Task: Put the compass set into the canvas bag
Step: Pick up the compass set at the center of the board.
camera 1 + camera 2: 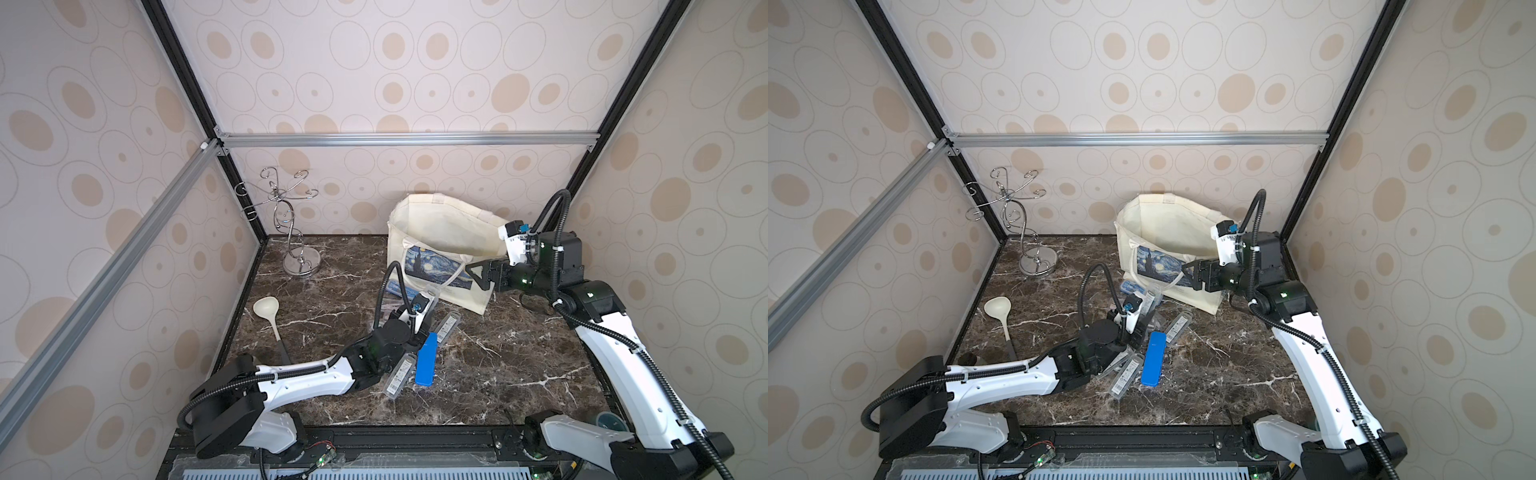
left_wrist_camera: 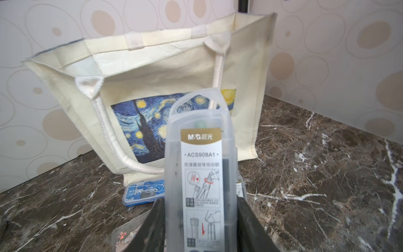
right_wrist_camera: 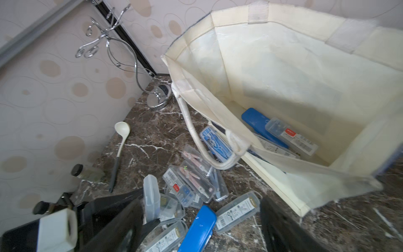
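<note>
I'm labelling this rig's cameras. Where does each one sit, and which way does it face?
Top views: high above the robot's base, looking down at the table; both arms show.
Left wrist: low, facing the canvas bag; left tool shut on a compass set.
Right wrist: looks down into the bag; open right tool shows.
Shared: all show the bag.

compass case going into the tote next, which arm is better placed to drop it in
Left. The left gripper is shut on a clear M&G compass case, held facing the canvas bag. The right gripper is open and empty beside the bag's front, so it would first need to take the case from the left one.
</note>
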### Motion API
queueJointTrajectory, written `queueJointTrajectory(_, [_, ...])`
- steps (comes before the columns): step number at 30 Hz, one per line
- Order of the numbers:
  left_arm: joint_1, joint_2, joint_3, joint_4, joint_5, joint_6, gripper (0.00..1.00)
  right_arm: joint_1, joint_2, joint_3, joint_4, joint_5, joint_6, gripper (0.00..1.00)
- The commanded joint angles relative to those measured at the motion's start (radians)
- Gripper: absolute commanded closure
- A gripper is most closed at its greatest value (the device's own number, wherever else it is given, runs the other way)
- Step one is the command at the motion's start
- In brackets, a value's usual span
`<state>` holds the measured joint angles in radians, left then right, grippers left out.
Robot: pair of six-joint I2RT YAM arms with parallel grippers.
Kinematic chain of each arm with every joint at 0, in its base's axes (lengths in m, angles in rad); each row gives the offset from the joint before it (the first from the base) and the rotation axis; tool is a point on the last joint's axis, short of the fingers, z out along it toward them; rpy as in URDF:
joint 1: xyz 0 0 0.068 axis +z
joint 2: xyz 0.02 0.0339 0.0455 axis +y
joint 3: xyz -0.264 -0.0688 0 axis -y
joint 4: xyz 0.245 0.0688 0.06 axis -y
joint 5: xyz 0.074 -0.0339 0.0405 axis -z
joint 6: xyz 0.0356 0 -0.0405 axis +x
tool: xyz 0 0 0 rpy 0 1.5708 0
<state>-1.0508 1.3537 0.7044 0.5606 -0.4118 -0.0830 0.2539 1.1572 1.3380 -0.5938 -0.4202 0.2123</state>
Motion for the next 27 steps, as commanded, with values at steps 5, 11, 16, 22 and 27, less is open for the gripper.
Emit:
queueJointTrajectory(5, [0.038, -0.061, -0.035, 0.161, -0.050, -0.032, 0.62, 0.080, 0.060, 0.053, 0.063, -0.137, 0.044, 0.21])
queueJointTrajectory(11, [0.055, -0.061, -0.031, 0.189, -0.038, -0.027, 0.62, 0.203, 0.147, 0.116, 0.039, -0.054, 0.019, 0.24])
queueJointTrajectory(16, [0.069, -0.062, -0.023, 0.195, -0.016, -0.023, 0.61, 0.284, 0.234, 0.173, 0.018, 0.006, 0.004, 0.27])
queueJointTrajectory(22, [0.075, -0.071, -0.021, 0.194, -0.005, -0.019, 0.61, 0.339, 0.323, 0.223, 0.000, 0.038, -0.001, 0.32])
queueJointTrajectory(27, [0.080, -0.079, -0.026, 0.195, 0.000, -0.021, 0.61, 0.350, 0.362, 0.229, 0.003, 0.035, 0.006, 0.39])
